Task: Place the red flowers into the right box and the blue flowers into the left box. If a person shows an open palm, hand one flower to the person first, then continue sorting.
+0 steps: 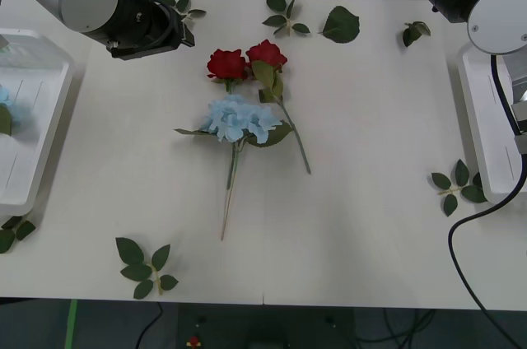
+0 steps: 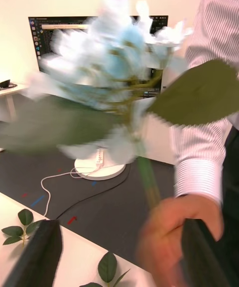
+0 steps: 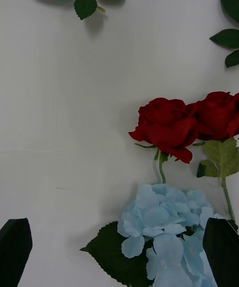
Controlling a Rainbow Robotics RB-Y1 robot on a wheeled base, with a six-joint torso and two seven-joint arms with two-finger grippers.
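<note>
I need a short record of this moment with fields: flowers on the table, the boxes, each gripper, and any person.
table flowers: two red roses side by side; one blue flower lying just below them, over a rose stem
left box: at the table's left edge, a blue flower inside
right box: at the right edge
left gripper: open, above bare table, to the left of the table's blue flower
right gripper: open, a blue flower between its fingers
person: hand gripping that flower's stem
</note>
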